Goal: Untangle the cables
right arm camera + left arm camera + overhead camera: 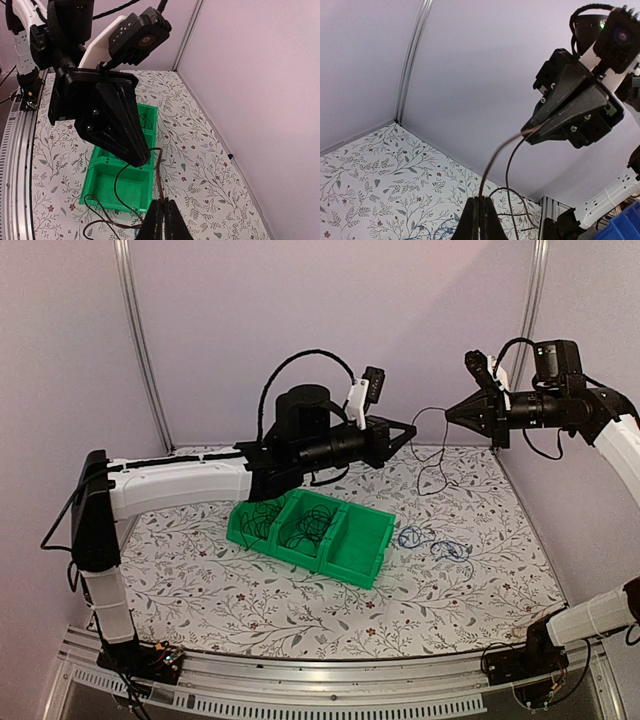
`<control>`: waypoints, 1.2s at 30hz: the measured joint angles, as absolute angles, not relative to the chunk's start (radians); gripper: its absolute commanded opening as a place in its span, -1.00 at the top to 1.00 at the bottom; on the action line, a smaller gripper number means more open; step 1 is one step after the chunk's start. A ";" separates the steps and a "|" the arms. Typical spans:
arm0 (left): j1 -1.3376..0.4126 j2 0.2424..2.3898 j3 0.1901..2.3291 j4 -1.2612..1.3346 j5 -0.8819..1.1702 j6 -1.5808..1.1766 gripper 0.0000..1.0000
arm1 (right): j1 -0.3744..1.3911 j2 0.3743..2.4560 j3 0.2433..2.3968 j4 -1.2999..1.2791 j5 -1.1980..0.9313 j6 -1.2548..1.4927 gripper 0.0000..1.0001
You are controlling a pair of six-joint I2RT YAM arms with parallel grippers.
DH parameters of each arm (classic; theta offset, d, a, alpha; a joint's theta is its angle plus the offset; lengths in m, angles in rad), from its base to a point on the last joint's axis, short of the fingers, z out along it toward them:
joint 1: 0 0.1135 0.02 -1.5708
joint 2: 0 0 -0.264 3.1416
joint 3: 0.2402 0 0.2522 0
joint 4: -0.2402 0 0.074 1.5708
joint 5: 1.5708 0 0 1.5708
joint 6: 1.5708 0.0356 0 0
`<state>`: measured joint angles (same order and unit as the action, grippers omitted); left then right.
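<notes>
Both the left tool [410, 429] and right tool [449, 413] were clamped shut on one black cable [491, 167] near the green bin [345, 552]; other cables [310, 523] lay inside it, a blue cable [432, 542] beside it.

The left claw [408, 430] and right claw [450, 413] pinch one black cable [430, 409] aloft near a green bin [310, 530].

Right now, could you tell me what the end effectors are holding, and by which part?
The left end effector and right end effector each pinch one thin black cable mid-length, with a short span between them.
</notes>
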<state>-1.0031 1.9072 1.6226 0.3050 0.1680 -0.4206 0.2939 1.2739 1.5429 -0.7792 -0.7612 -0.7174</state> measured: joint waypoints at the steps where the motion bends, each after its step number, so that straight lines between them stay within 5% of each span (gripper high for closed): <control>1: -1.001 1.906 1.613 0.311 0.168 -0.420 1.00 | 0.295 1.275 1.543 -0.779 -0.759 -0.718 0.47; 6: -0.975 1.866 1.514 0.311 0.142 -0.422 1.00 | 0.294 1.277 1.539 -0.779 -0.730 -0.689 0.16; 23: -0.706 1.307 1.047 0.032 -0.197 -0.416 1.00 | 0.281 1.262 1.328 -0.794 -0.663 -0.606 0.14; 36: -0.622 1.478 0.924 0.003 -0.276 -0.419 1.00 | 0.281 1.258 1.315 -0.819 -0.616 -0.618 0.13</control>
<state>-0.6224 1.4784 0.9241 0.0032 -0.2764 -0.4187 0.2810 1.2579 1.3151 -0.8188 -0.6155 -0.6182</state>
